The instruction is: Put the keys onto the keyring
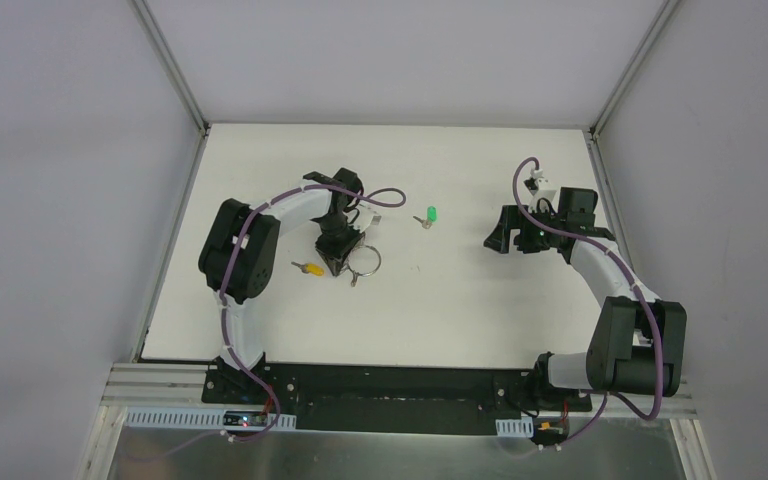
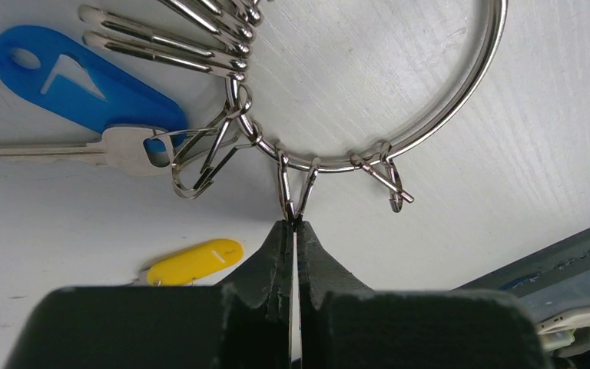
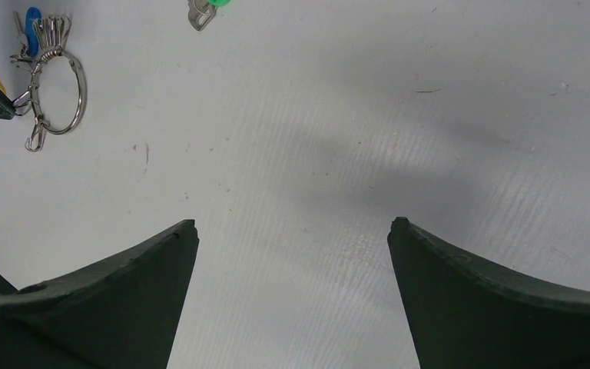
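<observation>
The keyring (image 2: 461, 100) is a silver ring lying on the white table, with several small snap clips, a blue tag (image 2: 84, 84) and a silver key (image 2: 61, 148). My left gripper (image 2: 293, 223) is shut on one clip (image 2: 296, 188) at the ring's near edge. The yellow-headed key (image 2: 196, 261) lies just left of its fingers. In the top view the ring (image 1: 365, 260) is right of the left gripper (image 1: 340, 262), with the yellow key (image 1: 309, 268) on its left. The green-headed key (image 1: 429, 216) lies alone mid-table. My right gripper (image 3: 292, 223) is open and empty above bare table, well right of the green key (image 3: 213, 4).
The white table (image 1: 460, 300) is walled by grey panels on three sides. An aluminium rail (image 1: 400, 410) runs along the near edge by the arm bases. In the right wrist view the keyring (image 3: 65, 92) shows at far left.
</observation>
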Robot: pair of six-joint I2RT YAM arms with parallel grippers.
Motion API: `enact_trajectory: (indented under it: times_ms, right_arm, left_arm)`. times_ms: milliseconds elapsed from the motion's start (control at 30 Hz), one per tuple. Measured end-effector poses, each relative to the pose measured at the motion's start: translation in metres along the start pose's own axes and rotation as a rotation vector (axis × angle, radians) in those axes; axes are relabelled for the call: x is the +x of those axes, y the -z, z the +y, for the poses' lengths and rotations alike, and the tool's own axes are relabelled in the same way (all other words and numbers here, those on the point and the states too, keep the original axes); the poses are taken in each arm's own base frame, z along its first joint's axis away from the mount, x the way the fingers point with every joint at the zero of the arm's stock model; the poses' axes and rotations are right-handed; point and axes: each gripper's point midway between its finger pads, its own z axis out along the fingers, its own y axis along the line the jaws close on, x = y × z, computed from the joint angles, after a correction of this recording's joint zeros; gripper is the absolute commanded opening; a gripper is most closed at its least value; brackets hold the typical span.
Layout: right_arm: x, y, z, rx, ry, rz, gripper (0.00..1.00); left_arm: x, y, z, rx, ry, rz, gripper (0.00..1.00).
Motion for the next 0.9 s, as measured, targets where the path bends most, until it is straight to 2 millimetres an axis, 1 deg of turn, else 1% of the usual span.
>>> enact_trajectory:
  times_ms: [200, 500, 900]
  right_arm:
    - [0.001, 0.000, 0.000, -0.001, -0.003, 0.004, 0.98]
    - [0.003, -0.001, 0.000, -0.002, -0.007, 0.011, 0.98]
    - [0.002, -0.001, 0.003, -0.018, -0.012, 0.010, 0.98]
  left_arm:
    - [0.003, 0.005, -0.001, 0.001, -0.007, 0.006, 0.00]
    - [0.006, 0.025, -0.005, -0.006, -0.034, -0.023, 0.00]
    - [0.005, 0.027, -0.012, 0.032, -0.061, -0.035, 0.00]
